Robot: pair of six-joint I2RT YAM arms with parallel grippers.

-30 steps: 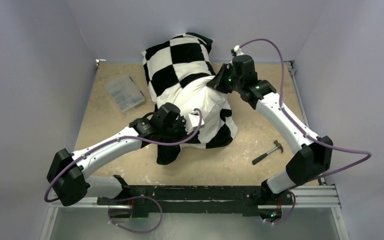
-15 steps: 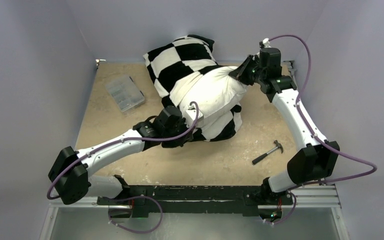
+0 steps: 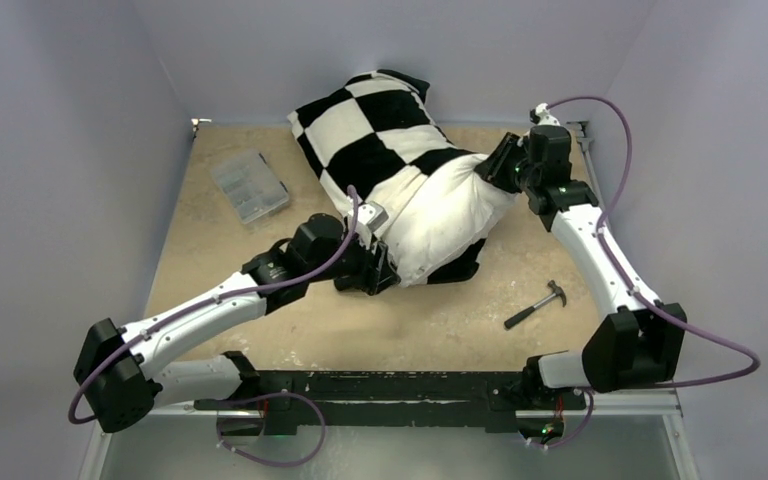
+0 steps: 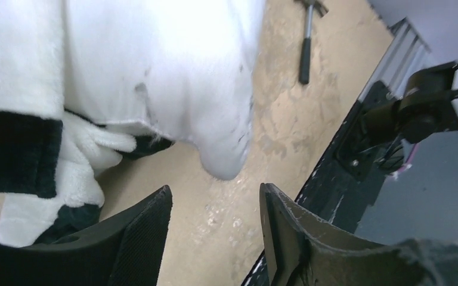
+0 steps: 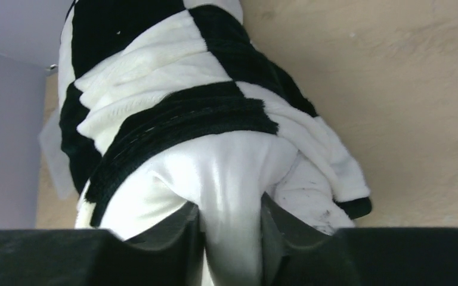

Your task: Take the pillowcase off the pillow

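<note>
The black-and-white checkered pillowcase (image 3: 370,130) lies bunched at the back of the table, with the white pillow (image 3: 440,215) sticking out of it toward the right. My right gripper (image 3: 498,172) holds the pillow's far right corner. In the right wrist view a fold of the pillow (image 5: 226,173) fills the gap of the right gripper (image 5: 231,208), touching both fingers. My left gripper (image 3: 376,268) sits at the pillow's near edge. In the left wrist view the left gripper (image 4: 214,208) is open over bare table, with the pillow (image 4: 173,65) and pillowcase (image 4: 12,149) just beyond.
A clear plastic box (image 3: 248,185) lies at the back left. A hammer (image 3: 537,304) lies at the front right and shows as the hammer (image 4: 306,47) in the left wrist view. Walls close in three sides. The arms' black rail (image 3: 400,385) runs along the near edge.
The right arm pulled the pillow to the right, baring more white. The left gripper let go of the pillowcase's edge, opened and rose a little.
</note>
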